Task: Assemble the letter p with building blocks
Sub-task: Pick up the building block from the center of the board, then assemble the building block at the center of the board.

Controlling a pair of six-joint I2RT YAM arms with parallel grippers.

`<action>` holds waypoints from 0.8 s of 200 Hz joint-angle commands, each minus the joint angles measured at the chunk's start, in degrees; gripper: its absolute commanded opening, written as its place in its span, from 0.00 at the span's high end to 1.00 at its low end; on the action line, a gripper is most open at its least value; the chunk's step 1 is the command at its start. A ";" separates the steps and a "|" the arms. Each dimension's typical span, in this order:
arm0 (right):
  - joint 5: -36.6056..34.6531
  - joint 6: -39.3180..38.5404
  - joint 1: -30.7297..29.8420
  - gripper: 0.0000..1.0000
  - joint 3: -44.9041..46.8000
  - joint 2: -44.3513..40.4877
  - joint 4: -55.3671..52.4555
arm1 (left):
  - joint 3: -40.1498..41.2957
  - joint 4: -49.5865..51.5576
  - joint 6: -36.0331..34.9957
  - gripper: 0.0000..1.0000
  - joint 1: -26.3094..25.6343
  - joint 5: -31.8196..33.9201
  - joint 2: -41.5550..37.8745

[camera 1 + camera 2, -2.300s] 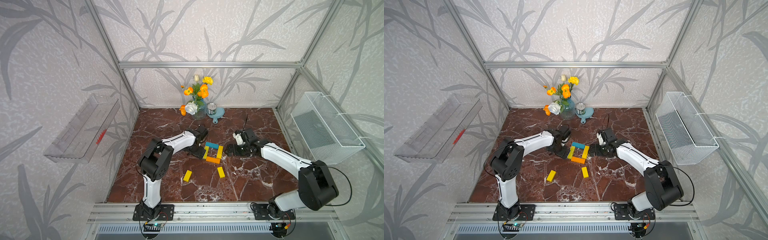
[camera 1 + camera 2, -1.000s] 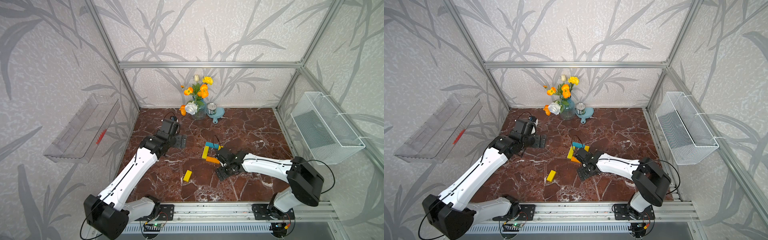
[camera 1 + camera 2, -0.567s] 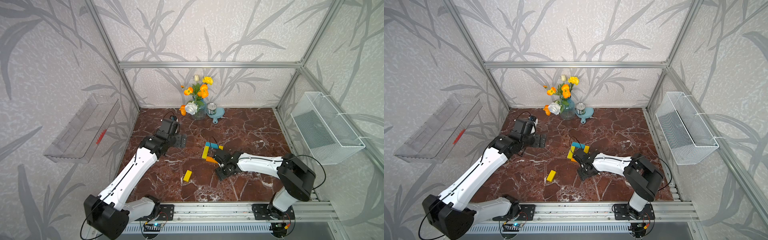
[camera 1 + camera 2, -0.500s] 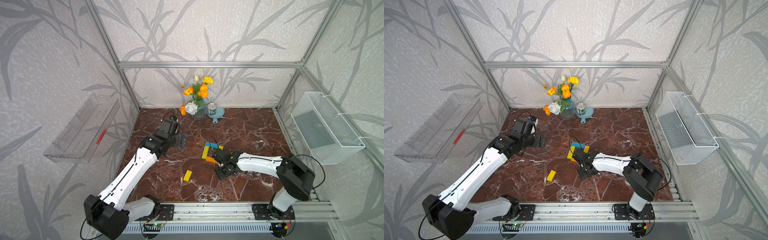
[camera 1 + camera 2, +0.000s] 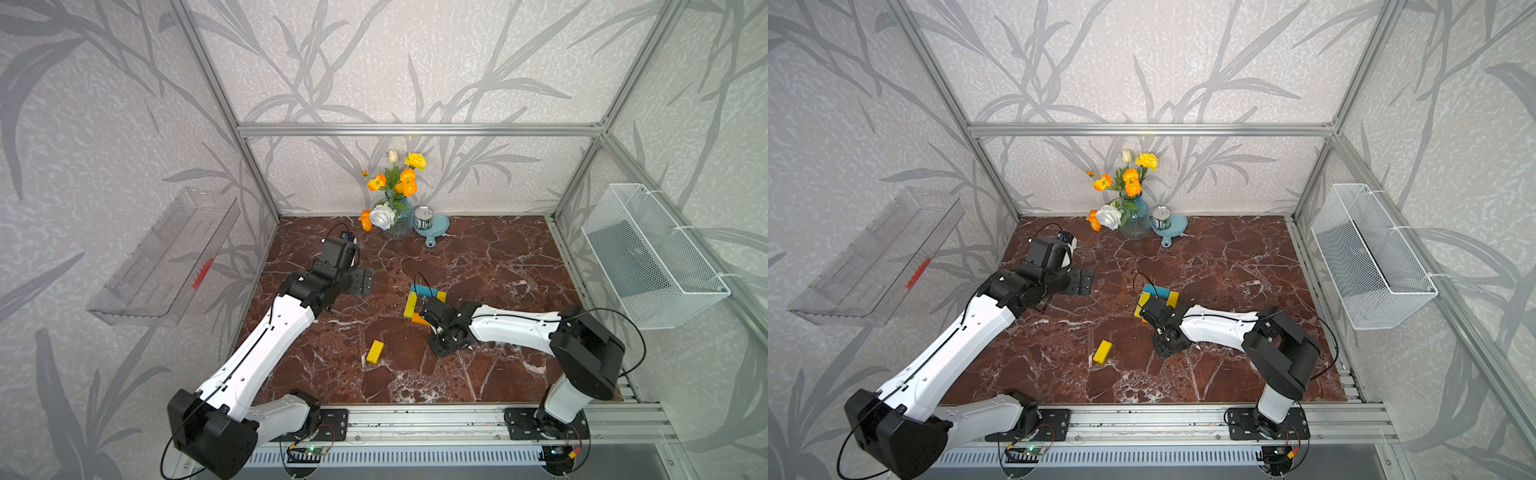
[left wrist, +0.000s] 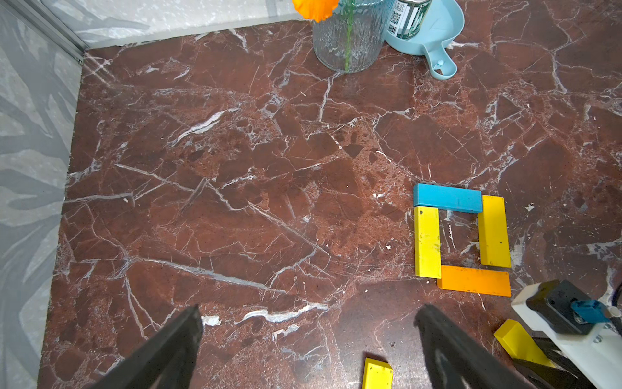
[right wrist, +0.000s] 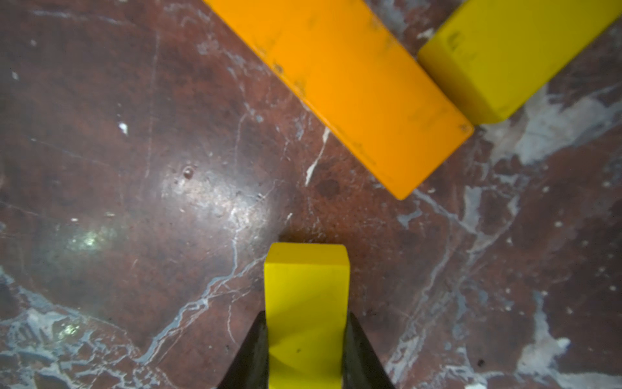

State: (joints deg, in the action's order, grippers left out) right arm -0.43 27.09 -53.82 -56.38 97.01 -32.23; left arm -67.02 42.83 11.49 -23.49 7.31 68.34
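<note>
The right claw (image 7: 305, 318) is clamped on the gripped yellow block (image 7: 306, 289). Its two black fingers (image 7: 250, 350) press against the block's long sides, and one short end sticks out ahead of them. That block sits near the middle of the bench (image 5: 498, 257), just in front of the orange block (image 7: 340, 84) and apart from it, with bare marble between. Whether it rests on the bench or hangs slightly above it I cannot tell.

The letter p (image 5: 424, 290) is so far a closed square, a little behind the bench's centre. The blue block (image 6: 447, 198) forms its back side and the orange block its front side. The stem block (image 6: 426, 246), yellow, is the side nearer the left edge, and the side block (image 6: 493, 232), also yellow, is the side nearer the right edge. Neighbouring blocks touch at the corners.

A loose yellow block (image 5: 375, 351) lies flat and alone, nearer the front edge and left of centre, well apart from the square.

The left claw (image 6: 303, 336) hangs with its jaws wide apart, holding nothing, over the back-left part of the bench, well apart from every block.

By the back edge stand a glass vase of flowers (image 5: 397, 220) and, just beside it, a tin can (image 5: 423, 218) in a pale blue dish (image 5: 438, 226)
</note>
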 commanded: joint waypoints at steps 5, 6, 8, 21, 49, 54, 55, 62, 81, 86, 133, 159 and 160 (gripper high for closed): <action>-0.71 2.18 -1.34 1.00 -3.44 -0.13 -3.67 | -0.28 0.04 -0.69 0.00 0.28 -0.45 -1.25; -0.71 2.22 -1.40 1.00 -3.63 -0.19 -3.78 | -0.29 0.05 -0.68 0.00 0.28 -0.41 -1.26; -0.72 2.36 -1.49 1.00 -3.93 -0.19 -4.00 | -0.36 0.19 -0.70 0.00 0.33 -0.44 -1.34; -0.80 3.71 -2.09 1.00 -6.04 -0.38 -5.48 | -0.80 0.44 -0.77 0.00 0.28 -0.26 -1.83; -0.63 8.60 -3.38 1.00 -11.03 0.44 -7.69 | -2.27 1.16 -1.16 0.00 0.37 -0.02 -2.90; -0.63 9.02 -3.68 1.00 -11.92 0.46 -7.92 | -2.61 1.30 -1.29 0.00 0.37 0.00 -3.13; -0.63 9.90 -3.72 1.00 -12.05 0.46 -7.93 | -2.68 1.30 -1.29 0.00 0.37 -0.05 -3.21; -0.54 12.20 -4.13 1.00 -13.23 2.59 -8.03 | -3.00 1.30 -1.37 0.00 0.37 -0.18 -3.49; -0.59 16.53 -4.36 1.00 -15.04 5.47 -6.82 | -3.78 1.38 -1.57 0.00 0.63 -0.54 -4.32; -0.34 17.61 -6.04 1.00 -15.62 6.51 -6.46 | -3.91 1.39 -1.71 0.00 0.77 -0.62 -4.56; -1.97 24.28 -9.83 1.00 -23.62 15.65 -9.02 | -5.31 2.19 -2.30 0.00 1.51 -2.16 -5.92; -2.25 25.50 -10.07 1.00 -24.76 17.49 -9.83 | -5.00 2.09 -2.75 0.00 1.77 -2.94 -6.68; -2.32 25.57 -10.07 1.00 -24.75 17.50 -9.81 | -4.98 2.13 -2.77 0.00 1.77 -2.97 -6.66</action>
State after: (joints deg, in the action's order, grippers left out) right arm -1.10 49.34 -63.68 -79.66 113.91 -39.09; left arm -70.81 43.51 10.00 -22.11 5.80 63.02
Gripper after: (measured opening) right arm 0.314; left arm 0.996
